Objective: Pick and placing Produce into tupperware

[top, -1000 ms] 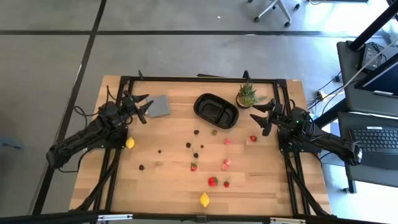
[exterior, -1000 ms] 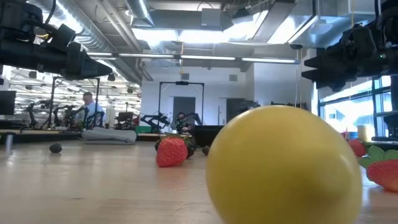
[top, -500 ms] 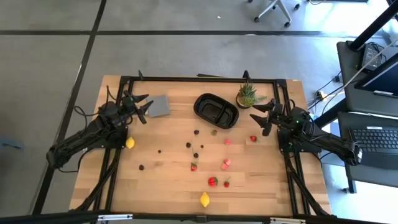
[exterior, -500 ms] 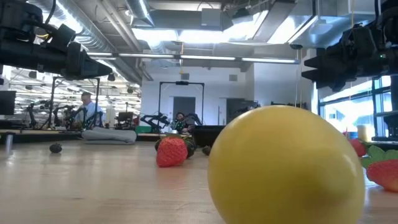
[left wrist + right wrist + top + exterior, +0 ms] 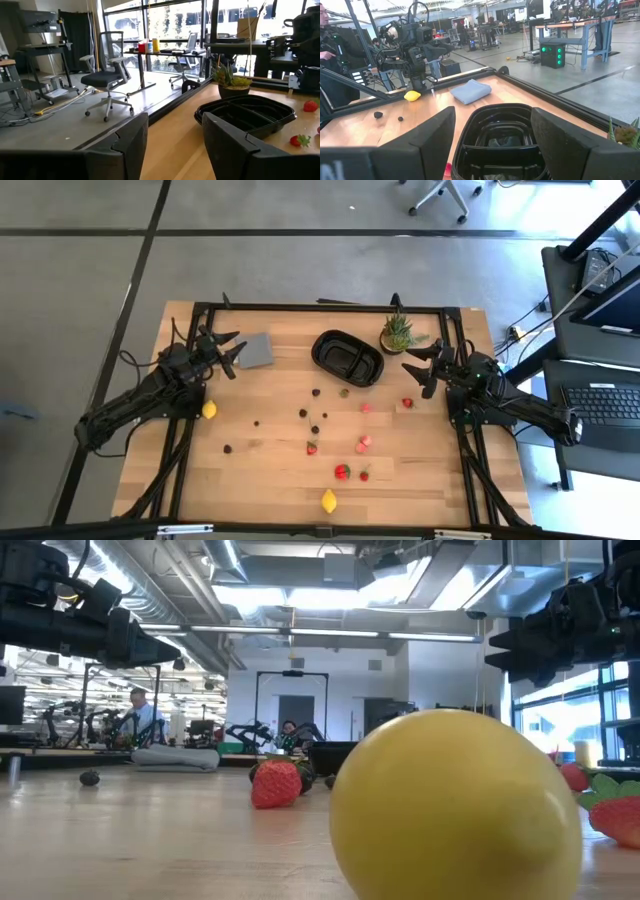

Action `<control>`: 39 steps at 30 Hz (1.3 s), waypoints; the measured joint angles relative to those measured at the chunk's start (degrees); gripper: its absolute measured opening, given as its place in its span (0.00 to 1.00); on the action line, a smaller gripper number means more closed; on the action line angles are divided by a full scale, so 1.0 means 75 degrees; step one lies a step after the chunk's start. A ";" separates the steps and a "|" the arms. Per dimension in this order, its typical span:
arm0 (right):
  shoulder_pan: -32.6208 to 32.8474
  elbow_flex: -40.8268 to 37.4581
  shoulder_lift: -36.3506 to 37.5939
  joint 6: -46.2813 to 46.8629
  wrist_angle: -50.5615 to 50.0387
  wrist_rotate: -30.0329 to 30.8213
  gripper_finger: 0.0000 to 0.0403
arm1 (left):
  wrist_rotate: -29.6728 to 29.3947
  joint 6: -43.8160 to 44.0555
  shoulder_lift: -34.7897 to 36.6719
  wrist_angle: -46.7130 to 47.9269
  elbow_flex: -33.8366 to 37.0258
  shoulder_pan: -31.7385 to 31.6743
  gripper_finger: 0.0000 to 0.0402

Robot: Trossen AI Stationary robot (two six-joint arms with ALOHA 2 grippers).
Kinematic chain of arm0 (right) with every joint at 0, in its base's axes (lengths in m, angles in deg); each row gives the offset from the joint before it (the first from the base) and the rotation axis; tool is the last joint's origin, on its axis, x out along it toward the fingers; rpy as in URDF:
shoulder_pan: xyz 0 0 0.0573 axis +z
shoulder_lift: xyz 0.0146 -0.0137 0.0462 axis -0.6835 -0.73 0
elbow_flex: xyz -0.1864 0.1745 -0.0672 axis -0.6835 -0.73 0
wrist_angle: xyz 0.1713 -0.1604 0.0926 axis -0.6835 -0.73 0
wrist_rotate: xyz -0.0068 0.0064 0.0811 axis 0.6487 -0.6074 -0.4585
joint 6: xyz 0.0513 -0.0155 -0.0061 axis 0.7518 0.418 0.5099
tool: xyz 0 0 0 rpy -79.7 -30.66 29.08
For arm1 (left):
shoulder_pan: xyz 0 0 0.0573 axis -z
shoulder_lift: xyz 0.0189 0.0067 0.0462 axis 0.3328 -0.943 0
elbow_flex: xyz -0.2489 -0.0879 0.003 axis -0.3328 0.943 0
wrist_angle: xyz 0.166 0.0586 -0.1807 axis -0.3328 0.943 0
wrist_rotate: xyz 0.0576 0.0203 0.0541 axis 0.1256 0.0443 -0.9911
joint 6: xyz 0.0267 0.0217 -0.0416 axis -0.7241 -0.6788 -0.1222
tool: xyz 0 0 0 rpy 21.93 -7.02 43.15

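Two lemons lie near the left and front edges, and a few small strawberries lie scattered mid-bench; light, hard, prone to roll, best pinched across the middle. Left gripper and right gripper hover released, empty.

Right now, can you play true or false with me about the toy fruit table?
1. The black tray has fruit in it. False: both compartments look empty.
2. Two yellow lemons lie on the table. True.
3. The left gripper holds a strawberry. False: it is open, holding nothing.
4. The potted plant stands beside the tray. True.
5. The right gripper is open. True.
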 joint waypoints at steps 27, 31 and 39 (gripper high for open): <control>0.0000 0.0000 0.0002 0.0002 0.0000 -0.0001 0.65 | 0.0001 -0.0003 0.0001 0.0000 -0.0002 0.0002 0.43; 0.0002 0.0001 0.0001 0.0002 0.0002 0.0000 0.65 | 0.0002 -0.0002 0.0000 0.0000 -0.0002 0.0003 0.43; 0.0000 0.0001 0.0001 0.0002 0.0001 -0.0001 0.65 | 0.0000 -0.0003 0.0001 0.0000 -0.0002 0.0003 0.44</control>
